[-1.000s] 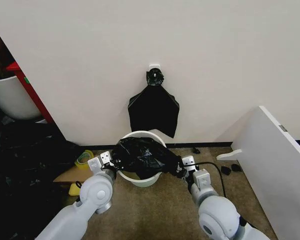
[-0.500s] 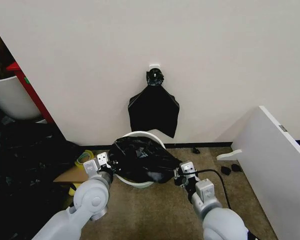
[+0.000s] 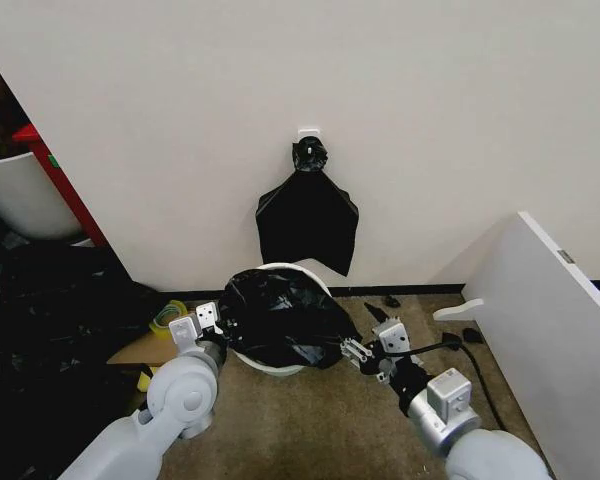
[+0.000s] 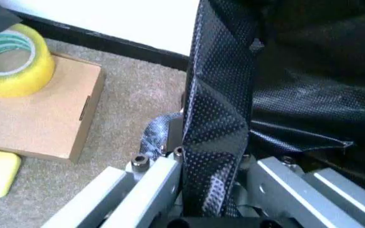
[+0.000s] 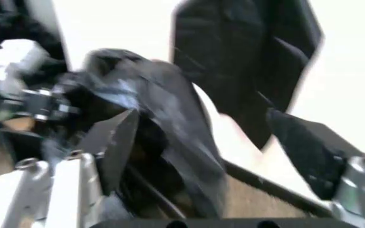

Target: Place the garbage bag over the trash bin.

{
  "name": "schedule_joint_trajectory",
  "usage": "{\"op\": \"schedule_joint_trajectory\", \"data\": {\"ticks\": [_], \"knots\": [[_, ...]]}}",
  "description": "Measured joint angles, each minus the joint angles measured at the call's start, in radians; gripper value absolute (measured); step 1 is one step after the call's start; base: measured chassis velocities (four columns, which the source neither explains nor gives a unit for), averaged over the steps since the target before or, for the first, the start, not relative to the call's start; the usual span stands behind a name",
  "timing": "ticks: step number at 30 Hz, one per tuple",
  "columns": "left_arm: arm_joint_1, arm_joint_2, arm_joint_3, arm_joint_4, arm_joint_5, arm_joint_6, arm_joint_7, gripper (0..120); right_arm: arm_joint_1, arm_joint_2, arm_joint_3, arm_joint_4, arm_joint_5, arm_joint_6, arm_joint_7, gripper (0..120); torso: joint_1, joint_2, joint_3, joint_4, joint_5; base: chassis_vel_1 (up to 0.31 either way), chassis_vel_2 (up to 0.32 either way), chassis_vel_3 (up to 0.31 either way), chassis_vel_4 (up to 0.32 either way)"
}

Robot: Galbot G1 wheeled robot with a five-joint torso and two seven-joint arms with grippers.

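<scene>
Jaws of left gripper pinching garbage bag, right gripper spread; trash bin mostly hidden.

We see the trash bin on the floor against the wall, the garbage bag draped over its top. Our left hand sits at the bag's left edge, our right hand just right of it. A bundle of bags hangs on the wall behind; a tape roll lies left.
</scene>
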Motion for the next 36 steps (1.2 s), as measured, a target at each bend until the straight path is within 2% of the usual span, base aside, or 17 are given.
{"op": "schedule_joint_trajectory", "data": {"ticks": [4,5,8,9,12,17,22,25,33,36], "knots": [[-0.001,0.014,0.014,-0.029,0.022,0.056,0.000,1,0.144,-0.043,-0.104,-0.037,-0.107,0.028,-0.077,98,0.000,0.000,0.000,0.0001,0.0000,0.000,0.000,0.000,0.000],[-0.001,0.014,0.014,-0.029,0.022,0.056,0.000,1,0.144,-0.043,-0.104,-0.037,-0.107,0.028,-0.077,98,0.000,0.000,0.000,0.0001,0.0000,0.000,0.000,0.000,0.000],[-0.007,0.028,0.029,-0.039,0.087,0.092,0.011,1,0.321,-0.062,-0.201,-0.074,-0.155,-0.013,-0.149,100,0.000,0.000,0.000,0.0005,-0.0002,0.000,0.000,0.000,0.000],[-0.007,0.028,0.029,-0.039,0.087,0.092,0.011,1,0.321,-0.062,-0.201,-0.074,-0.155,-0.013,-0.149,100,0.000,0.000,0.000,0.0005,-0.0002,0.000,0.000,0.000,0.000],[-0.022,0.030,0.054,-0.025,0.184,0.106,0.025,1,0.440,-0.072,-0.298,-0.107,-0.153,-0.107,-0.177,100,0.000,0.000,0.000,0.0002,-0.0003,0.000,0.000,0.000,0.000],[-0.021,0.026,0.086,-0.011,0.271,0.109,0.045,1,0.545,-0.050,-0.401,-0.169,-0.142,-0.207,-0.170,100,0.000,0.000,0.000,0.0000,-0.0003,0.000,0.000,0.000,0.000],[-0.015,0.019,0.095,-0.005,0.301,0.108,0.059,1,0.613,-0.009,-0.468,-0.221,-0.154,-0.258,-0.159,100,0.000,0.000,0.000,0.0003,-0.0002,0.000,0.000,0.000,0.000],[-0.015,0.023,0.096,-0.006,0.306,0.106,0.066,1,0.642,0.005,-0.500,-0.252,-0.167,-0.280,-0.160,90,0.000,0.000,0.000,0.0001,-0.0002,0.000,0.000,0.000,0.000],[-0.013,0.028,0.094,-0.012,0.318,0.096,0.078,1,0.699,0.015,-0.552,-0.293,-0.185,-0.301,-0.170,80,0.000,0.000,0.000,0.0001,-0.0002,0.000,0.000,0.000,0.000],[-0.006,0.030,0.092,-0.013,0.320,0.088,0.081,1,0.734,0.018,-0.581,-0.305,-0.178,-0.322,-0.189,63,0.000,0.000,0.000,0.0001,-0.0002,0.000,0.000,0.000,0.000]]}}
